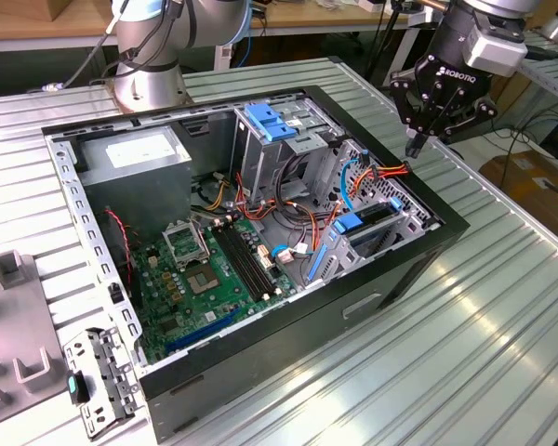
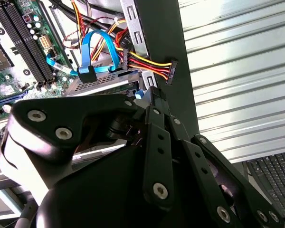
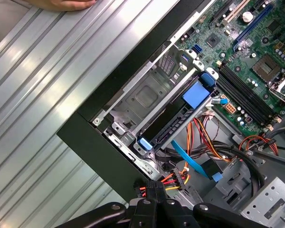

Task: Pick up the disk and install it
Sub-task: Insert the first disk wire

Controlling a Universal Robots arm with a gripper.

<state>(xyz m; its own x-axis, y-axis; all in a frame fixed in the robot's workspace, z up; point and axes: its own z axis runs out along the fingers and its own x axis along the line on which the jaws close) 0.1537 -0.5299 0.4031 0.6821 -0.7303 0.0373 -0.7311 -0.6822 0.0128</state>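
Note:
The disk (image 1: 370, 226) is a dark flat drive with a blue carrier frame. It lies in the grey drive cage at the corner of the open computer case (image 1: 418, 269), at the exterior view's right. In the first wrist view the disk (image 3: 176, 124) shows a blue tab at each end. My gripper (image 1: 415, 145) hangs above the case's rim, up and to the exterior view's right of the disk, apart from it. In both wrist views the gripper (image 2: 154, 93) (image 3: 154, 189) is shut with nothing between its fingers.
A red-yellow-black power plug (image 2: 169, 71) dangles over the case rim below my fingertips, beside a looped blue cable (image 2: 99, 40). A tall grey cage with a ribbed blue clip (image 1: 270, 122) stands behind the motherboard (image 1: 214, 269). A hand (image 3: 61, 4) rests on the ribbed table.

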